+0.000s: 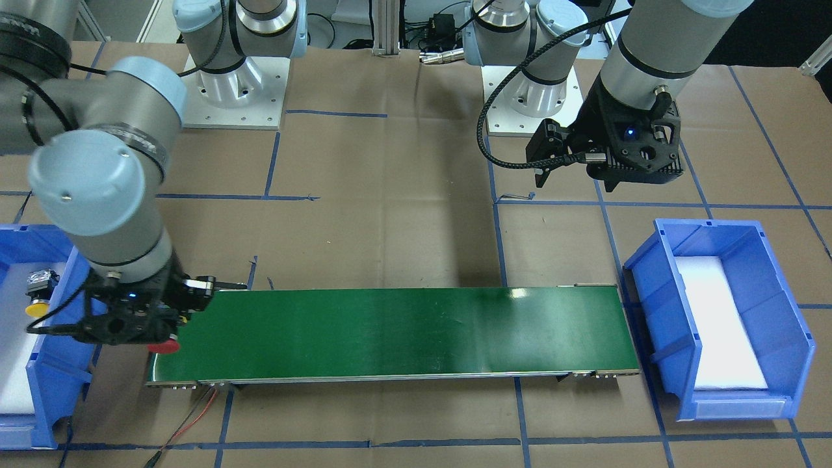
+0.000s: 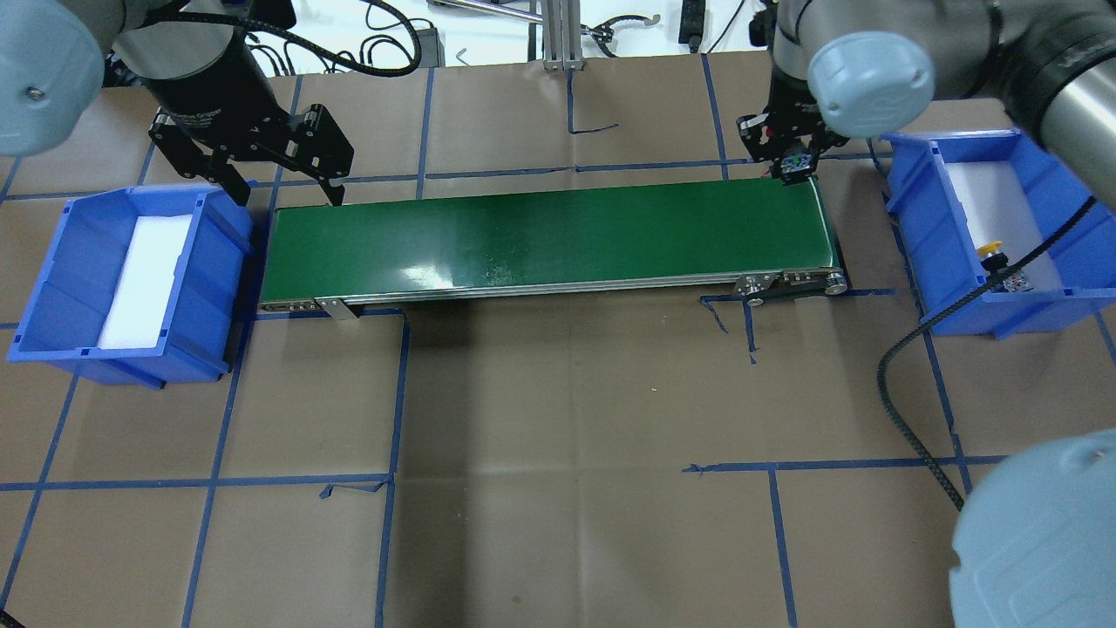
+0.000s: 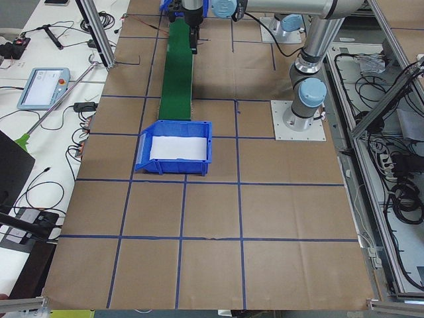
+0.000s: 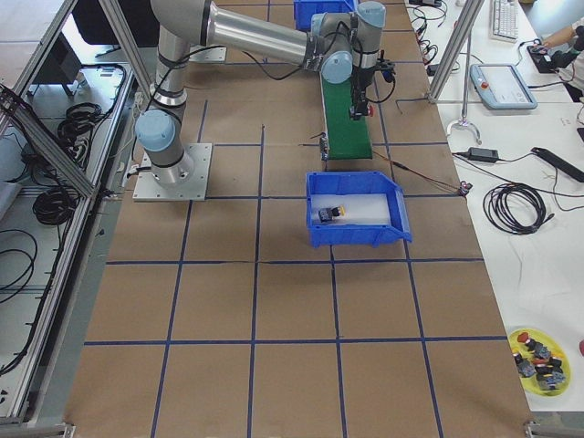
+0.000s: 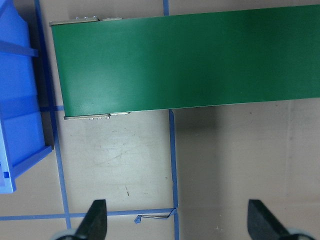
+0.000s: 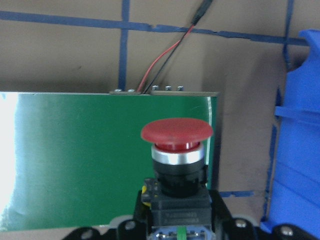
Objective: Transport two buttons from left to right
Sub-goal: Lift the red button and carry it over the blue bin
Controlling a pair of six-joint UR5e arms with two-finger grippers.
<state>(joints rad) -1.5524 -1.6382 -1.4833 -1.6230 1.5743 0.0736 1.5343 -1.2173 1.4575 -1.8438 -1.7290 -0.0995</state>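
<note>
Above belt, fingers around red button

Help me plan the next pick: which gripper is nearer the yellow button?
Right. The right gripper, shut on the red button, is over the belt end beside the bin holding the yellow button; the left gripper hovers open by the belt's opposite end.

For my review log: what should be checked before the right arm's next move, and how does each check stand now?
1. Grip of right gripper on red button: ok.
2. Room in right bin beside yellow button: ok.
3. Is left gripper open and at the belt's far end, away from the right bin: ok.
4. Nothing lying on belt: ok.
5. No button in left bin: ok.
6. Is the belt stopped: cannot tell.
</note>
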